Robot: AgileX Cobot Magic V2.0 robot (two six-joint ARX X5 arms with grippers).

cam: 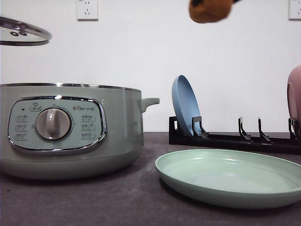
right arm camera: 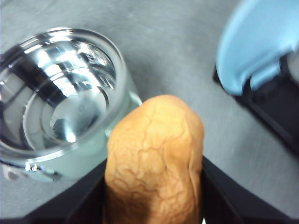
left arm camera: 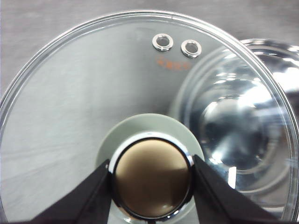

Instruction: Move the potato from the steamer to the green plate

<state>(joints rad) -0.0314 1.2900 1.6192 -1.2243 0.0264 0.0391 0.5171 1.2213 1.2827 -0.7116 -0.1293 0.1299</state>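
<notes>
The right gripper clamps the potato high, at the plate's twelve o'clock. The left gripper pinches the lid's knob above the steamer.

green plate bare, dish rack behind

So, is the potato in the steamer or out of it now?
Out. The right tool holds the potato in the air, beside the steamer, whose shiny pot looks empty.

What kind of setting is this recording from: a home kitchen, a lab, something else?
Probably a staged kitchen-style test bench, not a real kitchen: an electric steamer, a black dish rack holding a blue plate, and a green plate sit on a bare grey tabletop against a plain white wall with outlets.
</notes>
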